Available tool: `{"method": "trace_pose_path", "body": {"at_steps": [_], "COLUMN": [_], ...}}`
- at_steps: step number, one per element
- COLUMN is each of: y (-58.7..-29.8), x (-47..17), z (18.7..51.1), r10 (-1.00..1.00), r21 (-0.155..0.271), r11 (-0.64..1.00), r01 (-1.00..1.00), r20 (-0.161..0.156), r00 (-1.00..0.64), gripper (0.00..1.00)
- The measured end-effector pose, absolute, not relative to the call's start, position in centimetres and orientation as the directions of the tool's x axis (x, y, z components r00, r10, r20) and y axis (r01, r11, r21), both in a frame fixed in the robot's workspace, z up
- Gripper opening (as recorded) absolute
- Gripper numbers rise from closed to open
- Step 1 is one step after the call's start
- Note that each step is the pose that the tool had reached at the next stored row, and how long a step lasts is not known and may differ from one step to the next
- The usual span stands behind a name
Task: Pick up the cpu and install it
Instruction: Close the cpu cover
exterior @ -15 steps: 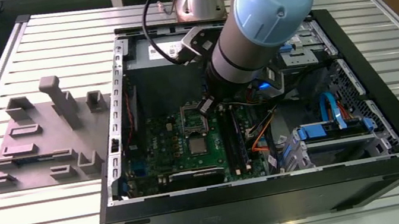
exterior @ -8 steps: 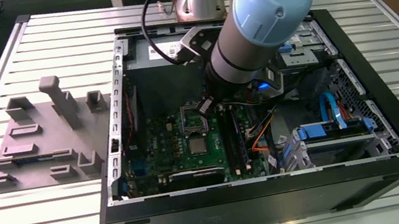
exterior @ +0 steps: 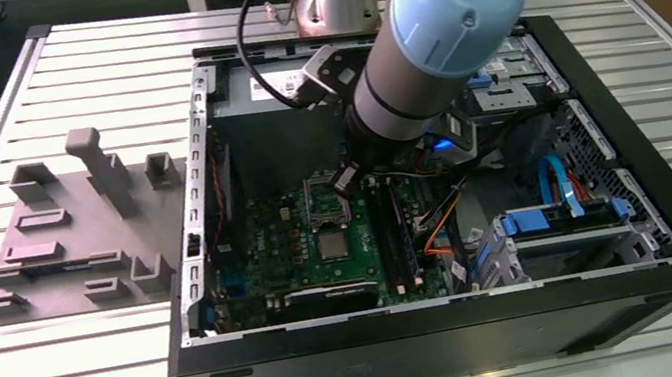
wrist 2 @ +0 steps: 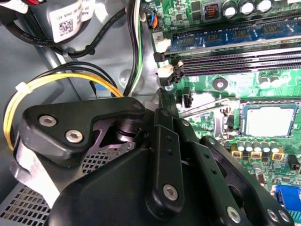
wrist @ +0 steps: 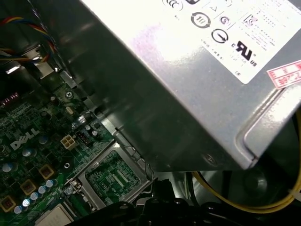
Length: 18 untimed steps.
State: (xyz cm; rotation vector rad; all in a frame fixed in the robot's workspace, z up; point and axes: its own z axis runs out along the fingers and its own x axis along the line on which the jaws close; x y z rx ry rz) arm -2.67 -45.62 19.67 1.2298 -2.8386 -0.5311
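Note:
The cpu [exterior: 334, 243] is a small silver-grey square lying flat in its socket on the green motherboard [exterior: 278, 248] inside the open computer case. It also shows in the second wrist view as the cpu [wrist 2: 269, 120], and in the first wrist view a corner of the cpu [wrist: 54, 217] shows. The silver socket frame [wrist: 113, 176] stands swung up beside it. My gripper [exterior: 343, 182] hangs over that frame, a little away from the cpu and nearer the power supply. In the second wrist view the gripper [wrist 2: 162, 94] ends close to the thin socket lever [wrist 2: 202, 106].
The grey power supply box [wrist: 197, 70] sits close behind the gripper, with yellow and black cables [wrist 2: 70, 80] beside it. Memory slots [wrist 2: 235, 56] run along the board. The black case wall [exterior: 467, 330] rings the work area. A grey fixture block [exterior: 67, 236] lies at the exterior view's left.

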Motion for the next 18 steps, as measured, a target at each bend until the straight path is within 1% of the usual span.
{"method": "trace_pose_path", "body": {"at_steps": [18], "y": [-45.6], "x": [-3.1], "z": [21.0], "r10": [-0.709], "r21": [0.306], "r11": [0.636], "r01": [-0.708], "r20": [-0.128], "r00": [-0.693], "gripper": [0.1]}}
